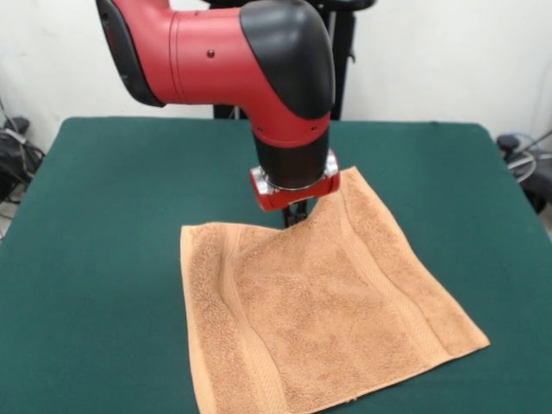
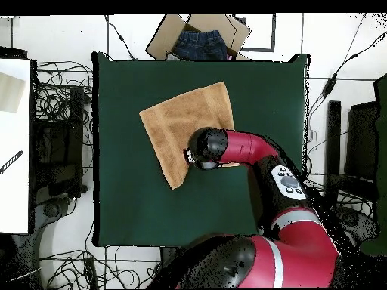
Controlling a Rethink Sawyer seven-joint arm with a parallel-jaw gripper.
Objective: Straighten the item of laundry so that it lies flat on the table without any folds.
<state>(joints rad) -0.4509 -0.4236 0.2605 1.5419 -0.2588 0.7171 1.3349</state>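
Terry cloth, orange-tan: the towel [image 1: 323,323] lies spread across the lower centre and lower right of the front view, on the green felt table [image 1: 103,259]. In the overhead view the towel [image 2: 185,124] sits in the upper middle of the table [image 2: 128,196], turned somewhat askew to the table's edges.

Condition of the cloth: largely open. Woven border bands run near its edges, and low ridges show along them in the front view. I see no large fold; whether the edge beneath my wrist is turned under is hidden by my own arm.

My gripper [image 1: 296,214] stands at the towel's upper edge in the front view, just above centre frame, below the red wrist block. Only a dark stub of it shows under the block. I cannot tell how wide it stands, nor whether it has cloth in it; it appears to be at or touching the edge.

Judgement on the step in hand: this reads as the finishing stage, dressing the last edge. To do it well I would keep low, draw that edge outward along the table and away from the towel's middle, and stop once the band lies straight. Pulling too far risks dragging the whole cloth and raising new ridges.
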